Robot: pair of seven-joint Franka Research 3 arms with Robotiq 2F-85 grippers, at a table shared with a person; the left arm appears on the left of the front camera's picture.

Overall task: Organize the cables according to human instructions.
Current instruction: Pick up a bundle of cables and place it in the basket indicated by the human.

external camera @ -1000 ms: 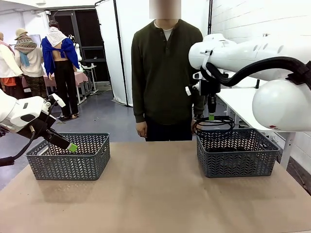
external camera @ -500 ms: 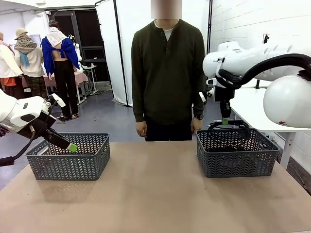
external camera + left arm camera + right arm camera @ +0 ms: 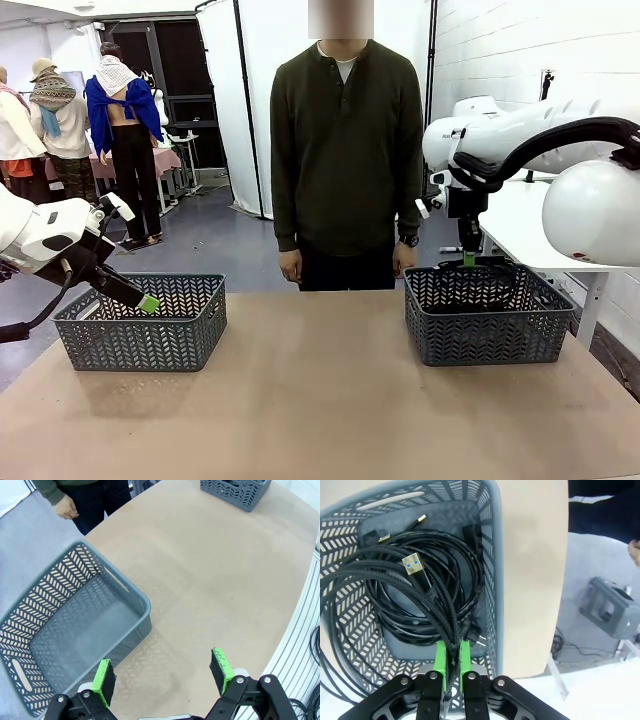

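Note:
My right gripper point(image 3: 469, 258) hangs over the back rim of the right grey basket point(image 3: 486, 338), shut on a black braided cable point(image 3: 492, 266). In the right wrist view the green pads point(image 3: 440, 659) pinch that cable point(image 3: 436, 614), whose blue-tipped USB plug point(image 3: 413, 563) points up. Its loops drape into the basket point(image 3: 490, 555) over other coiled cables point(image 3: 465, 575), and some hang past the wall. My left gripper point(image 3: 148, 303) is open above the near corner of the left basket point(image 3: 140, 335), which is bare inside point(image 3: 75, 635). The human point(image 3: 345, 150) stands behind the table, arms down.
The tan tabletop point(image 3: 320, 400) stretches between the two baskets. In the left wrist view the table's curved edge point(image 3: 295, 610) runs at the right and the person's hand point(image 3: 66, 513) shows at the top. A white table point(image 3: 510, 215) stands behind the right arm.
My right gripper has carried the held cable to the right and lower, from beside the person's arm to over the right basket. The left arm has not moved.

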